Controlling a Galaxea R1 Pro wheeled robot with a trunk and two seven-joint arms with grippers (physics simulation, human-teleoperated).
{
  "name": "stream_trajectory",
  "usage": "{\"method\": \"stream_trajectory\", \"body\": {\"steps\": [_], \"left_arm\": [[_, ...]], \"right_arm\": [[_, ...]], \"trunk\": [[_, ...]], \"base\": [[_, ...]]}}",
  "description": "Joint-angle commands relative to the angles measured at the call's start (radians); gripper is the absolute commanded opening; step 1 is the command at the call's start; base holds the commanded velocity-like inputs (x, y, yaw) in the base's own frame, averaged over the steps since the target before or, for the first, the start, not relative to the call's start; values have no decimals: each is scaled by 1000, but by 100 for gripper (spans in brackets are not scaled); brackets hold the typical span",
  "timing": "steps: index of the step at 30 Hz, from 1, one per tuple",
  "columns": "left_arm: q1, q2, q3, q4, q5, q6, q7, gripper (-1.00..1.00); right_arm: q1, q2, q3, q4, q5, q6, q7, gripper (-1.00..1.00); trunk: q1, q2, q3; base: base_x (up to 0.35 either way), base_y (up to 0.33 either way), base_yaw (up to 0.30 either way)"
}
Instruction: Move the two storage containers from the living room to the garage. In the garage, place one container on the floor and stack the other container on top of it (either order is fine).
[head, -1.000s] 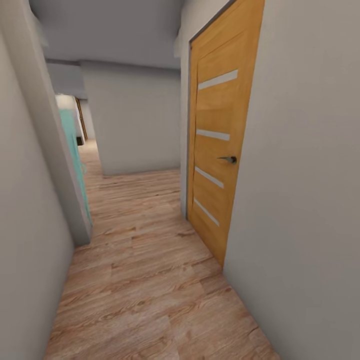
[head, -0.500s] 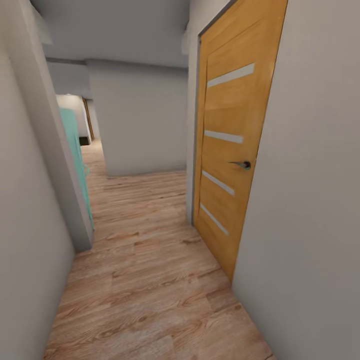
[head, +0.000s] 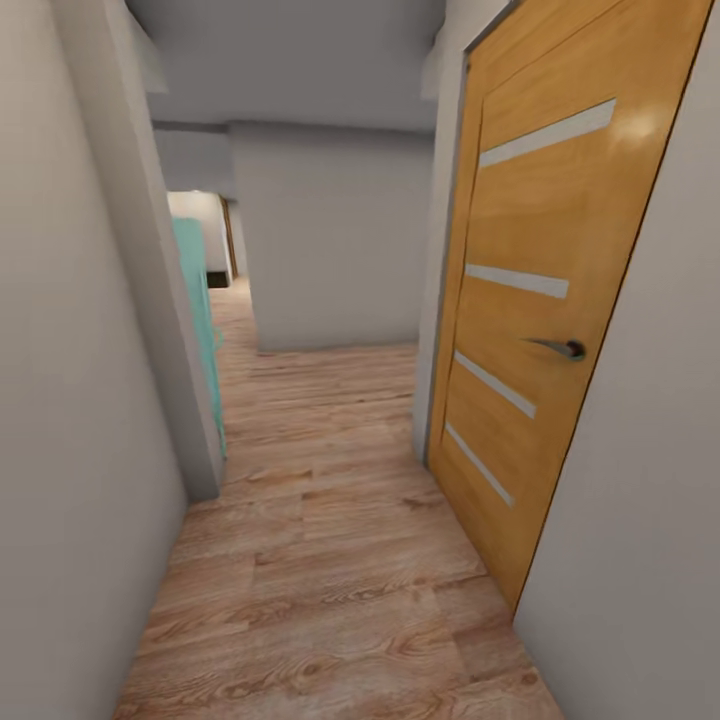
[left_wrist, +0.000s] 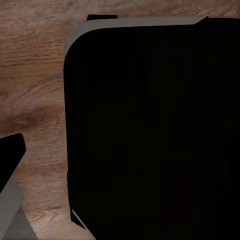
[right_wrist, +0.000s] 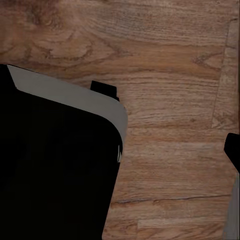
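Underfoot, light wood plank floor (head: 330, 590) runs between close walls: keep the base centred, clear of the wooden door (head: 540, 330) near right and the teal panel (head: 200, 320) farther left. Neither container appears here; gripper states cannot be told.

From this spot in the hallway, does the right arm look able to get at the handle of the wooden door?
Probably not yet. The door handle sits ahead on the wooden door, while the right wrist view looks down at plank floor, so the arm seems lowered.
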Motion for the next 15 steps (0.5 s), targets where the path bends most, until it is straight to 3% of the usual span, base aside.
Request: {"method": "stream_trajectory", "body": {"steps": [1,6,15], "left_arm": [[-1,0,2,0,1,-2,-1,100],[-1,0,2,1,1,-2,-1,100],[-1,0,2,1,1,-1,-1,100]], "right_arm": [[0,0,8,1,-7,-4,-1,100],[0,0,7,1,-7,-4,-1,100],[0,0,4,1,-7,-4,-1,100]], "trunk": [[1,0,-1],[1,0,-1],[1,0,-1]], "base": [[322,0,274],[322,0,136],[322,0,3]]}}
